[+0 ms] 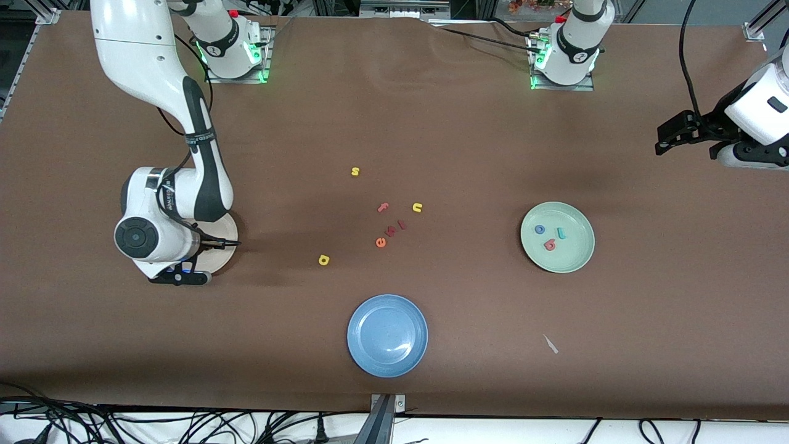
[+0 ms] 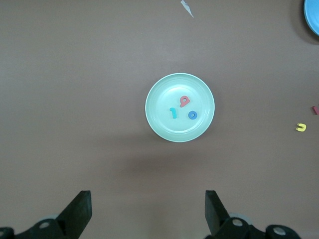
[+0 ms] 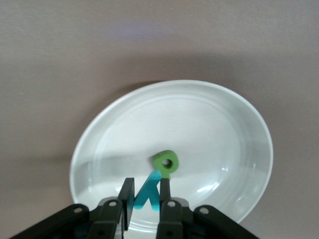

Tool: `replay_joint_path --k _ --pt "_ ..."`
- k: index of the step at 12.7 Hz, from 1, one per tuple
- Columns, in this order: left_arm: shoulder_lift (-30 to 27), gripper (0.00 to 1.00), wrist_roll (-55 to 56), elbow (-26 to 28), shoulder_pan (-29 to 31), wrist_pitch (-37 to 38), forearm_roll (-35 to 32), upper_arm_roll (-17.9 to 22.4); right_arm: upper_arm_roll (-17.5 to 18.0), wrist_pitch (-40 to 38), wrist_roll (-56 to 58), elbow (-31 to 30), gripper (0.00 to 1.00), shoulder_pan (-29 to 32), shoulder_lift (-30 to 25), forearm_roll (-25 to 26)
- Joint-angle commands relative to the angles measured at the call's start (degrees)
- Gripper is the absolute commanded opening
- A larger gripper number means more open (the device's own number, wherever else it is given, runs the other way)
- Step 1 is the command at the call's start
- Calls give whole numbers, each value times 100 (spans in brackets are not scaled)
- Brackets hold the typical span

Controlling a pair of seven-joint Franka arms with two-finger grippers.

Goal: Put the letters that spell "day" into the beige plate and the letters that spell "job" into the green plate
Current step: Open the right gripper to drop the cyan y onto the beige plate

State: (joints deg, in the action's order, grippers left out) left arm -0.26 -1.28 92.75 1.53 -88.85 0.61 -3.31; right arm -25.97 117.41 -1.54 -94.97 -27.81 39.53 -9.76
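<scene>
nearest the front camera sits the blue plate (image 1: 387, 335), not part of the job. farther back, the yellow "a" (image 1: 323, 260) lies alone on the table, not yet in any plate. the right gripper (image 3: 146, 199) hangs low over the beige plate (image 3: 234, 129), fingers clenched on the teal "y" (image 3: 148, 191), with the green "d" (image 3: 165, 162) already lying in the plate just past it. to do this well, lower a touch more, keep the "y" off the "d", then let go over the plate's flat middle so it cannot bounce out. toward the left arm's end, the green plate (image 1: 579, 251) holds the "j" (image 1: 560, 232), "o" (image 1: 540, 229) and "b" (image 1: 550, 245); the left gripper (image 2: 148, 211) waits above, fingers spread and empty.
</scene>
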Motion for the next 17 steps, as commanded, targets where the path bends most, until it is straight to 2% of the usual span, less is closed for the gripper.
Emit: replay_joint_path --k 1,2,6,9,13,15,17 --pt "-70 100 -91 33 31 52 -166 -47 48 -16 172 -30 71 91 -94 -140" --pt "-70 100 -91 24 31 52 -175 -56 57 -25 163 -30 99 65 -112 -227" --pt "-9 100 -91 -64 14 52 -175 -56 92 -78 93 23 100 12 -164 -359" --pt "-9 100 -91 -64 14 61 -175 -56 355 -69 -99 32 100 -110 -165 -403" --pt "-9 100 -91 -72 22 61 -175 -47 373 -52 -1283 260 100 -461 -165 -526" --pt "-9 100 -91 -72 22 69 -175 -47 373 27 -2250 374 100 -672 -112 -902" --pt "-9 100 -91 -73 14 69 -166 -47 382 185 -2517 383 100 -831 -68 -1193"
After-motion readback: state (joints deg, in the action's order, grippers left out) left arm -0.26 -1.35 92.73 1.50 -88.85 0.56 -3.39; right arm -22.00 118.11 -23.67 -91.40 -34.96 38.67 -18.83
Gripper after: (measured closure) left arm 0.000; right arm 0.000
